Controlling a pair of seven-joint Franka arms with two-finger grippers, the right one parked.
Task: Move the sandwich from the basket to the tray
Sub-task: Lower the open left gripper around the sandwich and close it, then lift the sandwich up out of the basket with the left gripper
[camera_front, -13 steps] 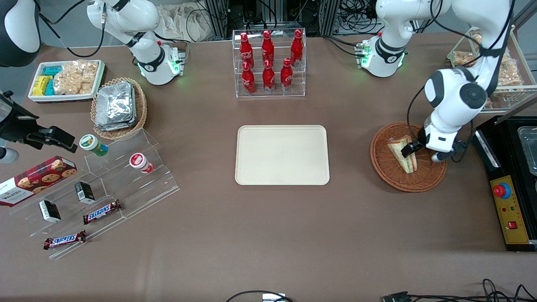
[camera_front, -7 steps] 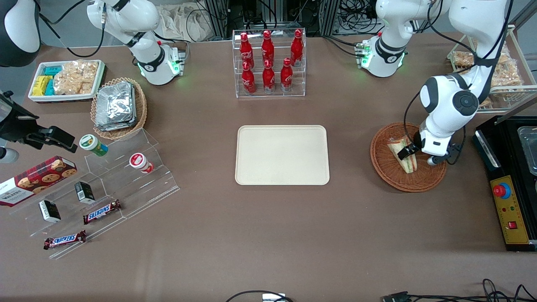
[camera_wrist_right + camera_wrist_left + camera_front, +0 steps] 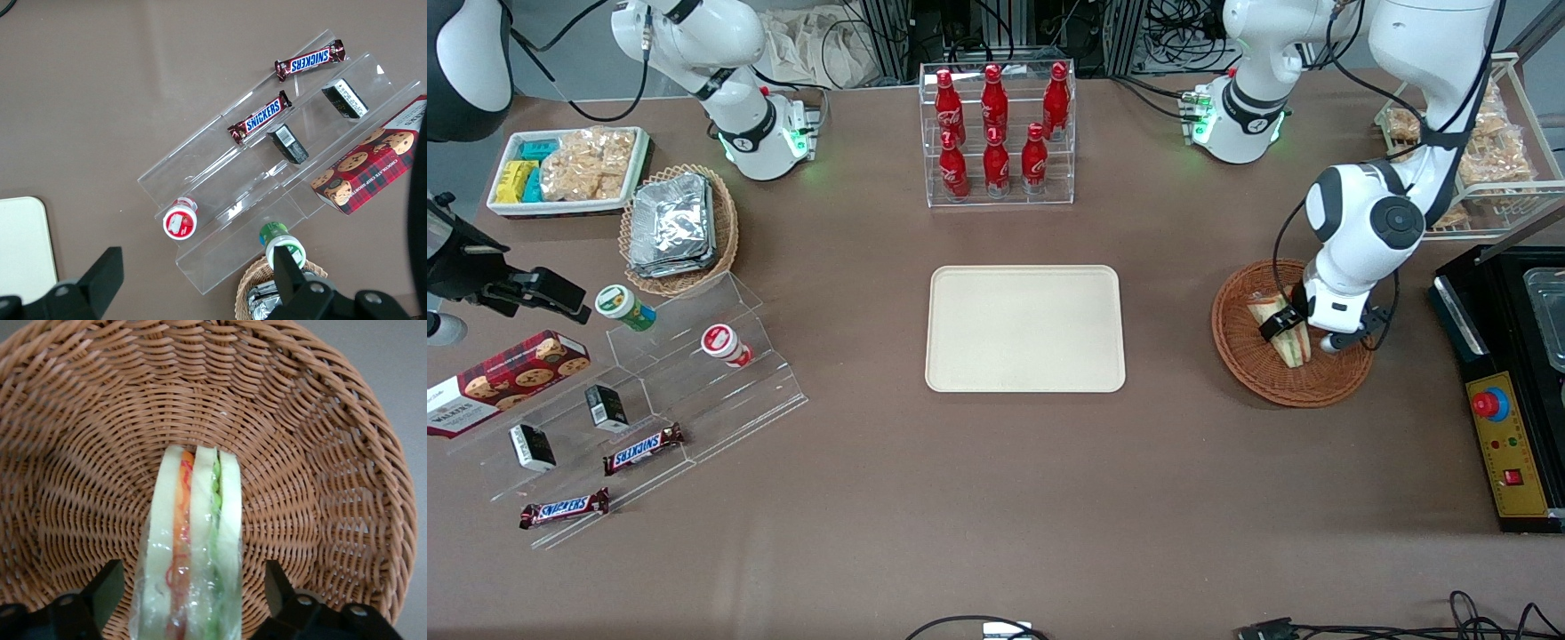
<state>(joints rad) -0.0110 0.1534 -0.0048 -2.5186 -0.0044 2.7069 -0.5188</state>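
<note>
I have the gripper (image 3: 190,603) low in the basket (image 3: 1245,369), fingers (image 3: 107,590) spread astride the sandwich (image 3: 193,553); contact unclear. Sandwich lies in basket, well apart from tray (image 3: 1024,328).

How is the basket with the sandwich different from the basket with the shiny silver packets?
The sandwich basket is darker, reddish brown; the packet basket is lighter tan. The sandwich basket holds one sandwich, with the open gripper down around it; the packet basket is stacked with foil packets, and no gripper is near. The sandwich basket lies toward the working arm's end, the packet basket toward the parked arm's end. Both are round wicker.
</note>
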